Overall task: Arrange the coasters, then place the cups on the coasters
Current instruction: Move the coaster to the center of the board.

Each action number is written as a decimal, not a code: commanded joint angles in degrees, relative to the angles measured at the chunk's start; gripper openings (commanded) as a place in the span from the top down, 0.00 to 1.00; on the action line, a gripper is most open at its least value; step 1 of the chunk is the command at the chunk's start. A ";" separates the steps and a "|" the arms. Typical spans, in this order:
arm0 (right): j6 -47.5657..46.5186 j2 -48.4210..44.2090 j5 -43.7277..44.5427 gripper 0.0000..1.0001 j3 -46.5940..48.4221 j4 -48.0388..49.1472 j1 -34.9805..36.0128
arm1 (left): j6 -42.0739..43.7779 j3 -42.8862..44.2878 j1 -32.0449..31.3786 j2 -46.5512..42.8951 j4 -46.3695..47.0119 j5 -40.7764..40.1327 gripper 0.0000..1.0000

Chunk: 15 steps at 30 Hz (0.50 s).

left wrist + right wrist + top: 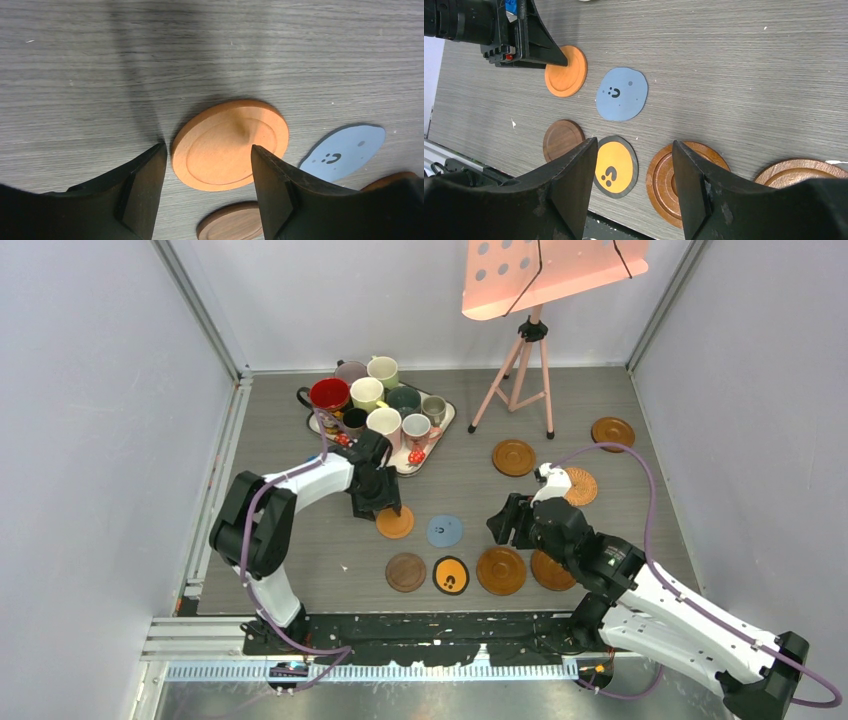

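Note:
The plain orange coaster lies flat on the table. My left gripper hangs just above it, open, with nothing held; in the top view this left gripper sits at the orange coaster. A blue coaster, a dark wood one, a black one with an orange centre and a glossy brown one lie near the front. My right gripper hovers open and empty above the black and glossy brown coasters. The cups stand crowded on the tray.
The white tray sits at the back left. More brown coasters lie at the right, one far right, and a woven one. A tripod stand with an orange board stands at the back. Grey walls enclose the table.

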 commanded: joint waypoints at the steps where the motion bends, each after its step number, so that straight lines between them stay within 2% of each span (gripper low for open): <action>1: -0.17 1.28 1.23 0.37 2.20 3.04 0.24 | 0.08 -1.81 -0.66 -1.59 2.99 3.58 0.35; 9: -0.16 4.14 0.26 0.37 3.45 4.04 0.25 | -0.67 -3.38 -2.46 -1.67 3.97 5.19 0.36; 15: -0.11 4.58 0.99 0.37 3.90 4.26 0.30 | -0.93 -3.30 -3.12 -4.08 1.01 2.66 0.37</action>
